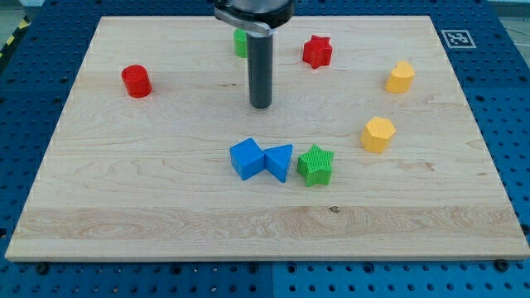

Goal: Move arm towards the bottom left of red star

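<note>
The red star sits on the wooden board near the view's top, right of centre. My tip rests on the board below and to the left of the red star, well apart from it. The rod rises from the tip toward the view's top and partly hides the green cylinder, which stands left of the star.
A red cylinder stands at the view's left. A blue cube, a blue triangle and a green star lie in a row below my tip. Two yellow blocks stand at the view's right.
</note>
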You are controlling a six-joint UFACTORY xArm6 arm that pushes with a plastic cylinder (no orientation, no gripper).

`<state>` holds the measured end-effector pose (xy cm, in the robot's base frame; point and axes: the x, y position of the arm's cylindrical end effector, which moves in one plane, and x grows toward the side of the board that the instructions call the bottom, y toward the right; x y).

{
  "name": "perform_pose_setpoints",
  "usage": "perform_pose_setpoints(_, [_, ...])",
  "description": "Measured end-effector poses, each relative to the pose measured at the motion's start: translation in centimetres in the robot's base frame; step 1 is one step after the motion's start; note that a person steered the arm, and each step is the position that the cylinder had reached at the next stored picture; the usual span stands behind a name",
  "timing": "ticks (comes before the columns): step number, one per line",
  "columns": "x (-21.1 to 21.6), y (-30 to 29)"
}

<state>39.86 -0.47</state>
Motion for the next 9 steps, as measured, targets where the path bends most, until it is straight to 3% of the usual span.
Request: perform_pose_setpoints(9, [-0.88, 2.37])
